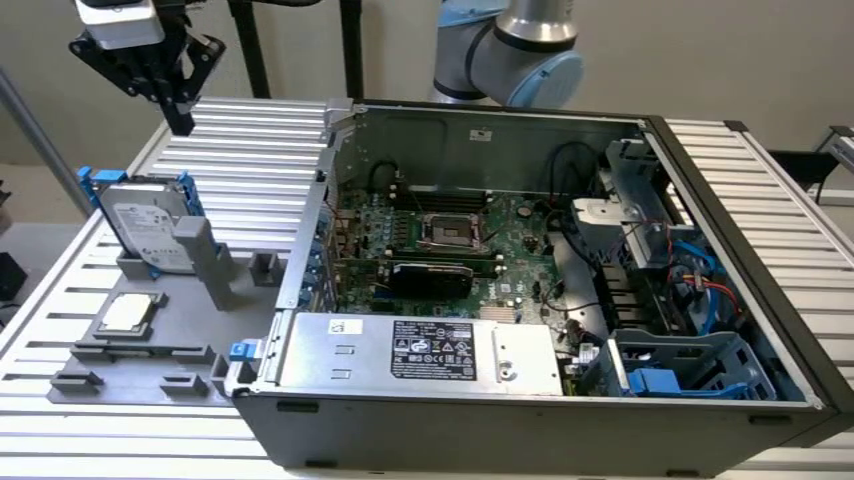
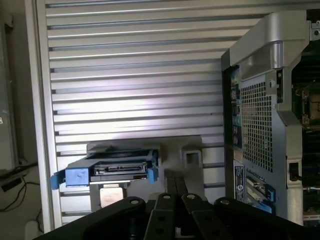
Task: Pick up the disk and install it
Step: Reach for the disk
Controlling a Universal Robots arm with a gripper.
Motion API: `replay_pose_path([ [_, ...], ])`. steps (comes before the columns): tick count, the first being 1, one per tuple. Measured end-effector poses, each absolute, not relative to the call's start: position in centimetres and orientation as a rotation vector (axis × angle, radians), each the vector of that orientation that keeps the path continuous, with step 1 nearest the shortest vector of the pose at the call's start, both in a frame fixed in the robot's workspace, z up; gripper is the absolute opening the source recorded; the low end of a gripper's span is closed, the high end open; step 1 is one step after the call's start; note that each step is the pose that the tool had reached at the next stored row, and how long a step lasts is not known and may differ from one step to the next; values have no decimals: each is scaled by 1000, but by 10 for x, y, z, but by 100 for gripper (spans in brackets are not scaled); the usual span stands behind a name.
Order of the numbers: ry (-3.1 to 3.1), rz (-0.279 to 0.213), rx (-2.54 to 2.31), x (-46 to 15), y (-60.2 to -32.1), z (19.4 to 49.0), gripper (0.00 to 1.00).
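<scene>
The disk (image 1: 144,228) stood propped on its edge in a slot of the grey holder (image 1: 200,290), blue bracket framing it, white label showing. 1 small processor chip (image 1: 127,313) lay flat on the same holder, just beside the disk. The holder sat on the ribbed metal desk (image 1: 254,130), at the exterior view's left of the open computer case (image 1: 467,125). The fingers (image 1: 178,122) hung high over the desk behind the holder, well apart from the disk, pointing down, pressed together with nothing between them. In the wrist view the disk's (image 2: 112,169) connector edge showed beyond the closed fingers (image 2: 175,186). Inside the case lay the motherboard (image 1: 441,235) and a silver power supply (image 1: 427,350).
</scene>
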State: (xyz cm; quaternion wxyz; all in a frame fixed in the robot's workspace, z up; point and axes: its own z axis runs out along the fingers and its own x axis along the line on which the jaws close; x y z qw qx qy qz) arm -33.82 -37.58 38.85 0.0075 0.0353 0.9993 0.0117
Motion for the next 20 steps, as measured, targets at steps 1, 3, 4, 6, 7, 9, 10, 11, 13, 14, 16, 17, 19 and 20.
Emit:
replay_pose_path([
  [1,3126,36,110,-343,-375,388,11],
  [3,3129,35,111,-352,-375,387,11],
  [4,3130,34,111,-356,-374,386,11],
  [6,3134,32,111,-365,-373,385,11],
  [7,3136,31,111,-370,-373,385,11],
  [9,3139,30,111,-379,-372,384,11],
  [10,3141,29,111,-384,-372,383,11],
  [11,3143,28,111,-388,-372,383,11],
  [13,3149,27,112,-397,-371,382,11],
  [14,3152,26,112,-402,-371,382,11],
  [16,3159,24,112,-409,-370,381,11],
  [17,3162,22,112,-412,-370,381,11],
  [19,3166,18,112,-416,-370,381,11],
  [20,3166,15,111,-417,-370,381,11],
])
